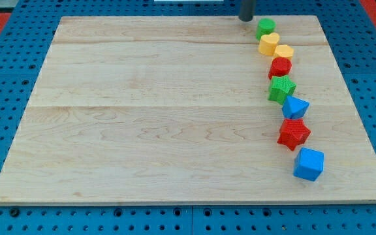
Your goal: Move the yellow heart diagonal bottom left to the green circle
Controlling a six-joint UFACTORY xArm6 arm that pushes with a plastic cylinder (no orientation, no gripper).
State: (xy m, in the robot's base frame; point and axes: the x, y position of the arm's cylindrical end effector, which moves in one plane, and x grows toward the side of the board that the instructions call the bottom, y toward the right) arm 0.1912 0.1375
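Yellow heart (269,44) is lying near the top right of the wooden board (142,104), just below the green circle (265,28) and touching it, so the two are sitting almost one above the other at the head of a curved line of blocks. A second yellow block (284,51), whose shape I cannot make out, is pressing against the heart's lower right side. Below that a red block (280,66), rounded but not clear in shape, is sitting against it, and a green star (281,89) is following underneath. A blue triangle-like block (295,108) is touching the star's lower right, a red star (294,134) is lying just beneath it, and a blue cube (308,164) is ending the line nearest the view's bottom, just beside the red star.

My tip (246,19) is standing at the board's top edge, just to the view's left of the green circle and slightly above it, apart from it and touching no block. The rod is carrying nothing; it has no jaws to open or close.

The board is resting on a blue perforated table (5,46). No writing, brand or label is readable anywhere in this single view.
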